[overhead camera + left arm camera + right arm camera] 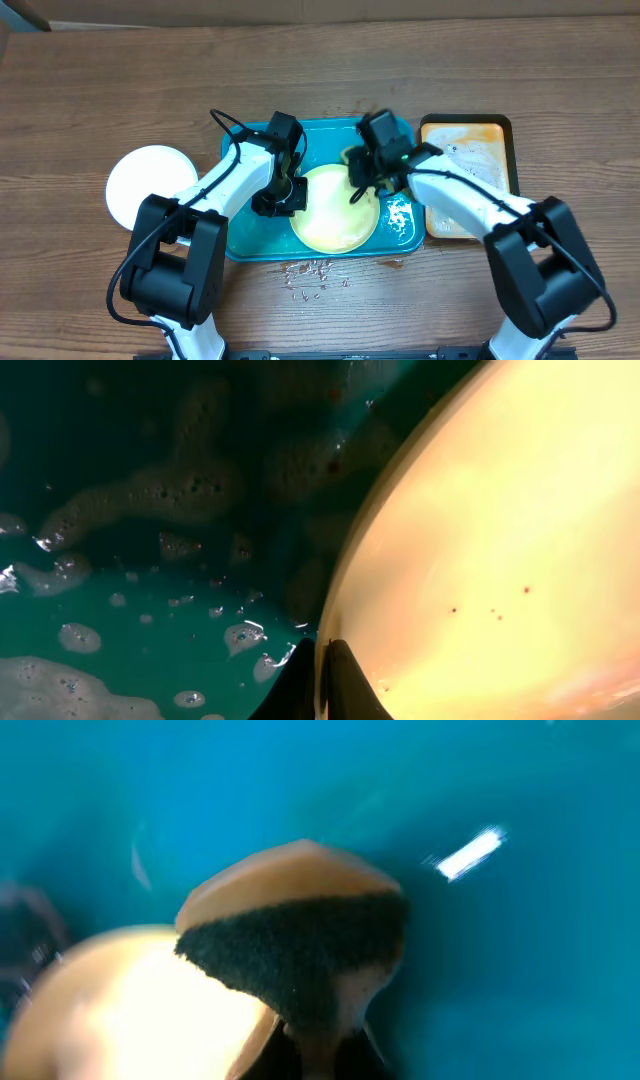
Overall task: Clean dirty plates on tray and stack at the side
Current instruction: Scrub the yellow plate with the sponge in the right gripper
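A pale yellow-green plate (335, 210) lies in the wet, soapy teal tray (240, 240). My left gripper (283, 196) is shut on the plate's left rim; in the left wrist view the fingers (322, 678) pinch the rim of the plate (500, 540) over the foamy tray (120, 590). My right gripper (362, 185) is shut on a yellow sponge with a dark scouring side (300, 945), held at the plate's upper right edge (120, 1010). A white plate (148, 185) sits on the table left of the tray. No third plate is in view.
A narrow orange tray (468, 175) with pale residue stands right of the teal tray. Water drops and foam (312, 275) lie on the wooden table in front of the tray.
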`<action>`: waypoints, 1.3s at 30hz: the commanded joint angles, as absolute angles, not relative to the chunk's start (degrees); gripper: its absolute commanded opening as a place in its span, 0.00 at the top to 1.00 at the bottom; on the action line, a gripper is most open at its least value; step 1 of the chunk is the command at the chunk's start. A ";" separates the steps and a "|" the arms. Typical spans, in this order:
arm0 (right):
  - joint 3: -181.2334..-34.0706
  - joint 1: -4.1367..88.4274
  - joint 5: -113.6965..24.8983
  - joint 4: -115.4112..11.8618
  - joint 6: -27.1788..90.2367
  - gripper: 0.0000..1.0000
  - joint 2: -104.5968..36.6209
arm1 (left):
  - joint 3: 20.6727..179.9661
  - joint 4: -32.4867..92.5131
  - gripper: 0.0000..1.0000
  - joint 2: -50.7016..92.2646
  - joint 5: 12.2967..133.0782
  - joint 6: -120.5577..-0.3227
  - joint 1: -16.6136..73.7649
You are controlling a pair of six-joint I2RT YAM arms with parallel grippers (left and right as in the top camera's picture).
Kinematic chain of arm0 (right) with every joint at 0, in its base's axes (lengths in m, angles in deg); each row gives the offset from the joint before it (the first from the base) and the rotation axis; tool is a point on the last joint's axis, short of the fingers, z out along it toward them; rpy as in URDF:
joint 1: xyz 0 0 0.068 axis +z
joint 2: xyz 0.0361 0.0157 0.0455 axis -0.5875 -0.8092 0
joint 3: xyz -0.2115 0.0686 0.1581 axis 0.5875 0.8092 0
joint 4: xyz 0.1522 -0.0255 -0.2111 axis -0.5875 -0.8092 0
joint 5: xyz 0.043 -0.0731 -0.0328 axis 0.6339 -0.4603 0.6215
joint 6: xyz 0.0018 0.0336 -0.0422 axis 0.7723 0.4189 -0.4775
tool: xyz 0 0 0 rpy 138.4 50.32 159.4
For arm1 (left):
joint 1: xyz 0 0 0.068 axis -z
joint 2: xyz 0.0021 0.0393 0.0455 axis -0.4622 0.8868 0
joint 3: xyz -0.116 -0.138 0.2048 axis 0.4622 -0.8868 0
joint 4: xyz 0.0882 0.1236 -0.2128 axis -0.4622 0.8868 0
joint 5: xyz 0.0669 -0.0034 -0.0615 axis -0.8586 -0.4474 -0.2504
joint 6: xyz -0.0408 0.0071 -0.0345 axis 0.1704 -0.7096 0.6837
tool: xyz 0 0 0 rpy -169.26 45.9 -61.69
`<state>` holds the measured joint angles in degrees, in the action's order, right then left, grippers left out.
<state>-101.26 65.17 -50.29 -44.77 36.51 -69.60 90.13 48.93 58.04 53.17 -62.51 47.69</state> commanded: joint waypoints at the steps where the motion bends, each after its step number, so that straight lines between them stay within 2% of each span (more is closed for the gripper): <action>1: -103.90 61.67 -53.00 -46.37 36.95 0.96 -62.83 | 89.94 49.78 0.96 58.54 52.14 -63.23 47.93; 4: -103.90 60.87 -51.73 -51.04 36.67 0.96 -60.07 | 89.94 49.76 0.96 58.54 52.14 -63.23 47.93; 10: -103.29 62.85 -40.72 -58.34 25.21 0.96 -60.62 | 89.94 49.76 0.96 58.54 52.14 -63.23 47.93; 13: -101.72 65.19 -40.80 -58.74 21.82 0.96 -62.09 | 89.94 49.76 0.96 58.54 52.14 -63.23 47.93; 22: -100.84 68.84 -44.06 -56.57 21.69 0.96 -69.69 | 89.94 49.78 0.96 58.54 52.14 -63.23 47.93; 28: -100.84 68.93 -50.05 -56.62 25.61 0.96 -74.32 | 89.94 49.78 0.96 58.54 52.14 -63.23 47.93; 33: -100.84 68.36 -59.91 -55.15 35.55 0.96 -76.34 | 89.94 49.78 0.96 58.54 52.14 -63.23 47.93; 39: -100.93 68.38 -61.02 -49.75 39.18 0.96 -76.34 | 89.94 50.09 0.96 58.54 52.14 -63.23 47.93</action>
<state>-101.54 69.13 -53.90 -50.98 35.16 -73.30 90.16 48.84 58.04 53.39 -62.44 47.69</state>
